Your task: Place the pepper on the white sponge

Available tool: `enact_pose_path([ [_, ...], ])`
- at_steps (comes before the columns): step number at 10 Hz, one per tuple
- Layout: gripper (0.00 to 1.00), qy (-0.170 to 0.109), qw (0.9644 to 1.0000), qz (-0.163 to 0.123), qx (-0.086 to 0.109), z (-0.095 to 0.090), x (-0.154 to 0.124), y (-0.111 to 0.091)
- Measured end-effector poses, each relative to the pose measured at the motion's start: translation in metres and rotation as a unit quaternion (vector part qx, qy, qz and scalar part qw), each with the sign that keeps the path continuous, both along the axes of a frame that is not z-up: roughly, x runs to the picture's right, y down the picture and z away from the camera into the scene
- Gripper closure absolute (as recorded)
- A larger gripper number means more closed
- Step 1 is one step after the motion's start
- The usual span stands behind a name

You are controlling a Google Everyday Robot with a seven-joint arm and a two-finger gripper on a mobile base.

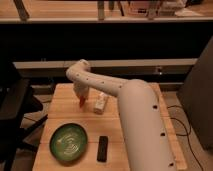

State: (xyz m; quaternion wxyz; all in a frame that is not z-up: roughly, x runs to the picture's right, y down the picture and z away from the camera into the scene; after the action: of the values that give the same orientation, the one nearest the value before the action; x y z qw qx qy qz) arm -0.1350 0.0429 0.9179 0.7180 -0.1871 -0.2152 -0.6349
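My gripper (81,98) hangs from the white arm over the back left part of the wooden table (60,107). It is shut on the small orange-red pepper (81,102), which points down just above the tabletop. The white sponge (101,104), a small chunky white block, lies on the table just right of the pepper, a short gap away. The arm hides the table's right side.
A green plate (68,142) sits at the front left of the table. A black bar-shaped object (102,148) lies to its right near the front edge. A dark chair (15,107) stands left of the table.
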Motion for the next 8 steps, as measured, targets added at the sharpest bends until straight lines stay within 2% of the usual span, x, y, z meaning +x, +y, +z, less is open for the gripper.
enact_pose_path([
  [1, 0.88, -0.001, 1.0, -0.002, 0.0, 0.0, 0.007, 0.0],
  [3, 0.88, -0.005, 0.9999, -0.008, 0.002, 0.001, -0.002, 0.001],
  [5, 0.94, -0.009, 0.9999, -0.006, 0.001, -0.001, -0.021, 0.001],
  [8, 0.94, -0.003, 1.0, 0.001, 0.0, -0.003, -0.008, 0.0],
])
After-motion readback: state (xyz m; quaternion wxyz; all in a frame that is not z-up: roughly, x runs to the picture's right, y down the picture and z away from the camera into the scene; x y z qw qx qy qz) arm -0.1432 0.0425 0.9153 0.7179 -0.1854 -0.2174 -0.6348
